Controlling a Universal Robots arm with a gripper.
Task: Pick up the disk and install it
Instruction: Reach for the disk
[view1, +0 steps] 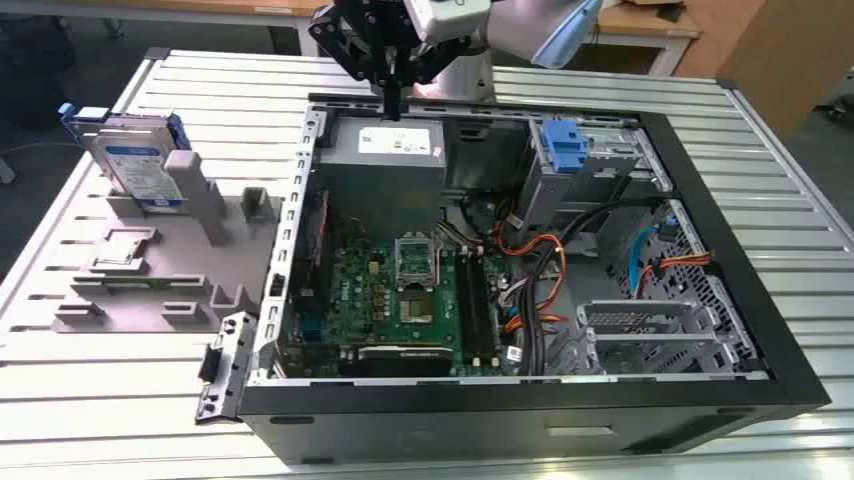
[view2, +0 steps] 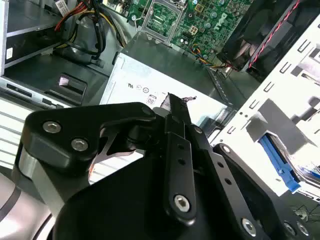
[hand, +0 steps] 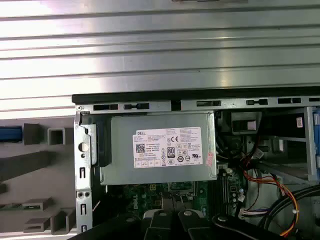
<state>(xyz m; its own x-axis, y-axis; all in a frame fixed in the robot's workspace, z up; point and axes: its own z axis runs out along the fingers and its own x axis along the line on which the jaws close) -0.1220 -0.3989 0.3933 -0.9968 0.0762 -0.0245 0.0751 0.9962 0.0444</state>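
- Hovering at the far rim of the open computer case (view1: 534, 415), my claw (view1: 391, 105) is clenched: its slim black metal fingers are pressed together into one narrow tip with nothing between them.
- Directly beneath the claw lies the power supply (view1: 387, 145), a boxy grey sheet-metal block with a white label; in the first wrist view its flat face (hand: 160, 150) sits just inside the case wall.
- The disk (view1: 134, 160) is well away from the claw, off towards the exterior view's left and outside the case. It is a flat silver-grey rectangle with a white-and-blue label and blue plastic rails along its edges, and it stands upright on edge.
- It rests in a matt grey moulded fixture (view1: 147, 270) of slots and posts, which lies on the ribbed, shiny metal tabletop (view1: 801, 180).
- Past the claw, deeper in the case, I see the green motherboard (view1: 400, 300) and a tangle of orange and black cables (view1: 534, 260).
- Towards the exterior view's right of the claw, a blue plastic bracket (view1: 563, 145) sits on the bare metal drive cage.
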